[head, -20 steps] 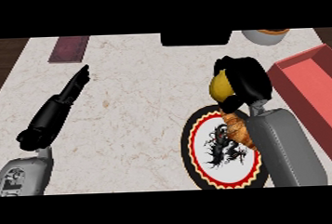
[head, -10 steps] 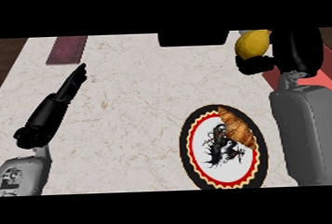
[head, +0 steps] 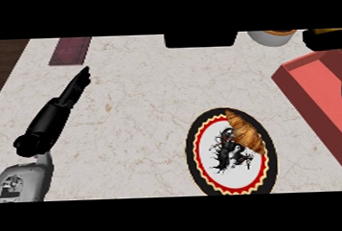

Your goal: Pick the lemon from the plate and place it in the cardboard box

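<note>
One pastry (head: 247, 133) only is left on the plate (head: 204, 170); the lemon has been carried off. The cardboard box (head: 311, 91) lies just beneath the right hand (head: 328, 40), whose grasp cannot be told.

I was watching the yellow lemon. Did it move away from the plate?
Yes. It went from over the plate to the far right corner, where a sliver of lemon shows above the red box.

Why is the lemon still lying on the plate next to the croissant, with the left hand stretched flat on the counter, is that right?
Not quite. The head view shows only the croissant on the plate; no lemon lies there. A bit of yellow shows at the top right edge, above the red box, but it is too cut off to be sure. The left hand is indeed stretched out over the counter.
</note>
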Motion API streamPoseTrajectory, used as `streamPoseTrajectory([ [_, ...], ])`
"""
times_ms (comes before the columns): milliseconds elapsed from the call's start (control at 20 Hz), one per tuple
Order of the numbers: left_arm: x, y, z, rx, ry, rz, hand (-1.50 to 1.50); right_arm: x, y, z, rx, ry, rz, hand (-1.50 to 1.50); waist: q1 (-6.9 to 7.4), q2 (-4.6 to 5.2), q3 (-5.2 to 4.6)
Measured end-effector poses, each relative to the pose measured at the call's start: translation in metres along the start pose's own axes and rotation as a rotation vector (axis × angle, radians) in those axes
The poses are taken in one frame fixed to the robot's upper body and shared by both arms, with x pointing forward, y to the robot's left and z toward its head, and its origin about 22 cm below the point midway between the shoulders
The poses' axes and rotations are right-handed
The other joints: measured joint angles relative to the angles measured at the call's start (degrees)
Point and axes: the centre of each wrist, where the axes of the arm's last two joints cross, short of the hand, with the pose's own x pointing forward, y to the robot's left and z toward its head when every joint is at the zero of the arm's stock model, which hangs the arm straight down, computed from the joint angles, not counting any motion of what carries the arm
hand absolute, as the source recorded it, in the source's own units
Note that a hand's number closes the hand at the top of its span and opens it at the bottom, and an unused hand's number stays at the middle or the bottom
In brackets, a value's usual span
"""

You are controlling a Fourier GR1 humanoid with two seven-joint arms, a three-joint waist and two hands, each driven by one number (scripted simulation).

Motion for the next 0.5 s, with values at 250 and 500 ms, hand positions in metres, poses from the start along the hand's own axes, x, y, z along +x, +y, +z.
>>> streamPoseTrajectory([
  [250, -0.001, 0.001, 0.000, -0.002, 0.001, 0.003, 0.00, -0.048, -0.012, -0.024, 0.061, 0.053, 0.111, 1.50, -0.06, 0.02, 0.00],
  [500, -0.001, 0.004, 0.000, -0.005, -0.001, -0.003, 0.00, -0.088, -0.014, -0.040, 0.266, 0.133, 0.173, 1.50, -0.02, 0.06, 0.00],
])
